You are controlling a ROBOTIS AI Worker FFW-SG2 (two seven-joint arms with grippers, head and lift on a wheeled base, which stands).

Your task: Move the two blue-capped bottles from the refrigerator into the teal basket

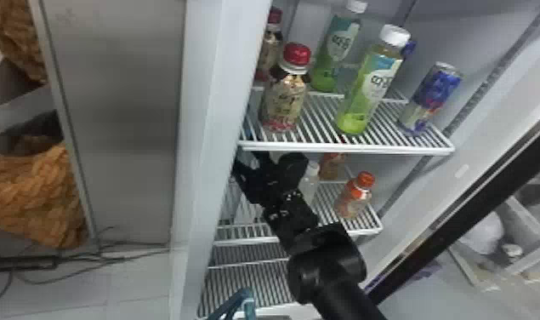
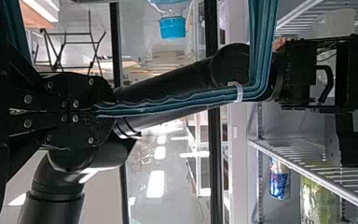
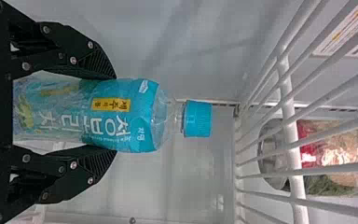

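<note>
Your left tool (image 2: 94,110) grips the ribbed, bent teal basket handle (image 1: 227,306) at six o'clock. At twelve o'clock, below the smooth white wire shelf (image 1: 345,148), your right tool (image 1: 251,164) clamps a clear plastic, round-shouldered blue-capped bottle (image 3: 121,116), its turquoise label glossy, yellow-patched.

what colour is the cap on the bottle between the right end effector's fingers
The cap is bright blue, leaning turquoise; the right wrist view shows it best.

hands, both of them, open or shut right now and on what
Left hand: closed on the teal basket's handle.
Right hand: closed around a blue-capped bottle, one finger on each side.
</note>
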